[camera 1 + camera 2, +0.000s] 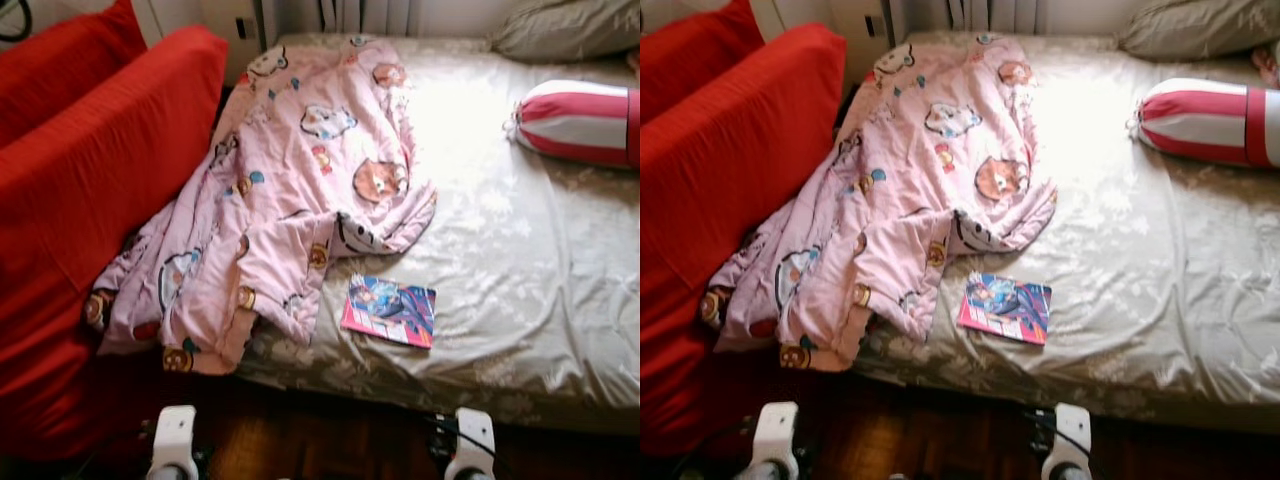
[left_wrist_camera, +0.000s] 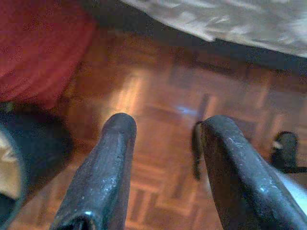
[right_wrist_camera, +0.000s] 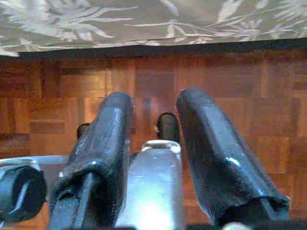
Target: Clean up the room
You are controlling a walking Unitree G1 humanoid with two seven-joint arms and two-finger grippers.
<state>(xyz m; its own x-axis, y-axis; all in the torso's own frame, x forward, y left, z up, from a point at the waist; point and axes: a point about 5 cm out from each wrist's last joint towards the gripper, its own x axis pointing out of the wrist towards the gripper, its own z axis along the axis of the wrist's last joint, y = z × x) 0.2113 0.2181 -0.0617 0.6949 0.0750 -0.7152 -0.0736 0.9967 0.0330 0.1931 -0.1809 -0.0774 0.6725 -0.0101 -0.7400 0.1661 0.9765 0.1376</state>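
Blanket [image 1: 290, 190] first, from the left eye view: it is pink, printed with cartoon bears and other small animals, and lies crumpled in a long heap on the left side of the bed [image 1: 520, 300]. Its lower end spills over the bed's edge against the red sofa [image 1: 90, 200] beside it. Just beside the blanket's lower fold, on the beige flower-patterned sheet, lies a thin book [image 1: 390, 310] with a bright blue, pink and purple cover, flat and slightly turned. Near the far right side of the bed rests a round bolster [image 1: 580, 122] with red and white stripes, and a beige pillow [image 1: 565, 28] sits at the head beyond it. At the lower edge of this view the white tops of both arms show above dark wooden floor.

Right eye view gives the same scene: book [image 1: 1005, 307] near the front edge of the bed, well apart from the bolster.

Left wrist view looks down at parquet floor [image 2: 163, 96], with the red sofa to one side and the sheet's edge beyond. The left gripper [image 2: 163, 139] holds nothing, its fingers spread wide.

Right wrist view shows the right gripper [image 3: 153, 115] over the parquet before the bed's hanging sheet, fingers parted by a narrower gap, nothing between them.
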